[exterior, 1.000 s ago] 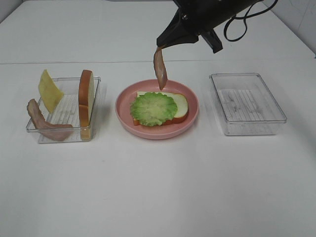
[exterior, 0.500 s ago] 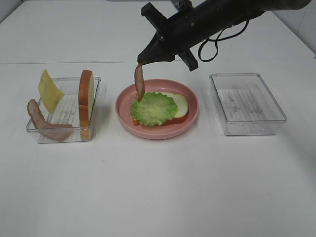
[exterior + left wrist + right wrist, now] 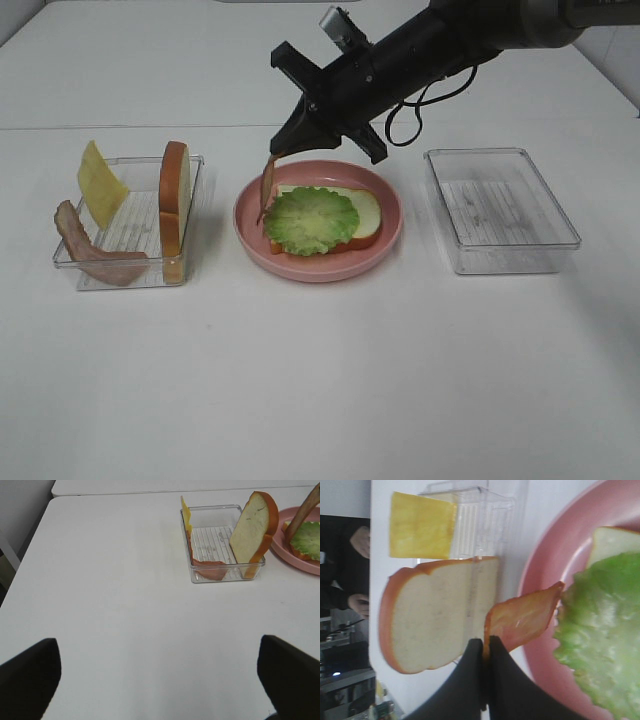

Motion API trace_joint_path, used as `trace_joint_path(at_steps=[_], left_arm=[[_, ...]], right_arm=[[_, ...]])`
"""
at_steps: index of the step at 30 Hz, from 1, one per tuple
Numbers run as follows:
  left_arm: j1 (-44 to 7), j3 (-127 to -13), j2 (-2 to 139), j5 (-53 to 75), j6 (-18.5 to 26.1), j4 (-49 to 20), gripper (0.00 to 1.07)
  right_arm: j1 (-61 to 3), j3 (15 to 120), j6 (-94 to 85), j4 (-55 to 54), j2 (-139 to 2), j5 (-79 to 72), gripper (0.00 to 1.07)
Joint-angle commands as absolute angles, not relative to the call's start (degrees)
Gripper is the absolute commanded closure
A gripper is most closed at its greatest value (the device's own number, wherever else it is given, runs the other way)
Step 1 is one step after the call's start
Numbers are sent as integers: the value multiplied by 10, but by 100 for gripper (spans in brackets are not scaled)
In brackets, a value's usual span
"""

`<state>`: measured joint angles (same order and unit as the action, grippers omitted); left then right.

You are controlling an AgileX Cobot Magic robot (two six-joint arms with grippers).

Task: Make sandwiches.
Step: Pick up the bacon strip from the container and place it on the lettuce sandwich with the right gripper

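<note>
a: entry one, the high camera?

b: right gripper, clenched on the top end of a bacon strip. the strip hangs over the pink plate, its low end at the near-left edge of the lettuce. the lettuce lies on a bread slice.

a: stock remaining?

b: left tray: upright bread, cheese slice, second bacon strip.

a: left wrist camera?

b: left gripper, jaws wide, nothing between them, well apart from the tray.

a: right wrist camera?

b: closed tips pinch one corner of the strip. its free end is just beside the lettuce ruffle (touching or not, i can't tell). step in hand, i'd say: bacon onto lettuce. the next move calls for carrying the strip over the leaf, lowering it flat, then letting go.
</note>
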<state>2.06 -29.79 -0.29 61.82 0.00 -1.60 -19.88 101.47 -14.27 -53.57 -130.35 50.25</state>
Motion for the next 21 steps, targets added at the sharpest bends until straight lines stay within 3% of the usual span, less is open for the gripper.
trace_joint_path(at_steps=[1, 13, 21], left_arm=[[17, -297, -15, 616, -5, -14, 4], [17, -297, -15, 616, -5, -14, 4], [17, -297, -15, 616, -5, -14, 4]], right_arm=[[-193, 1021, -102, -442, -1305, 491, 107], [-191, 1021, -11, -253, -1303, 501, 107], [-191, 1021, 6, -225, -1303, 509, 107]])
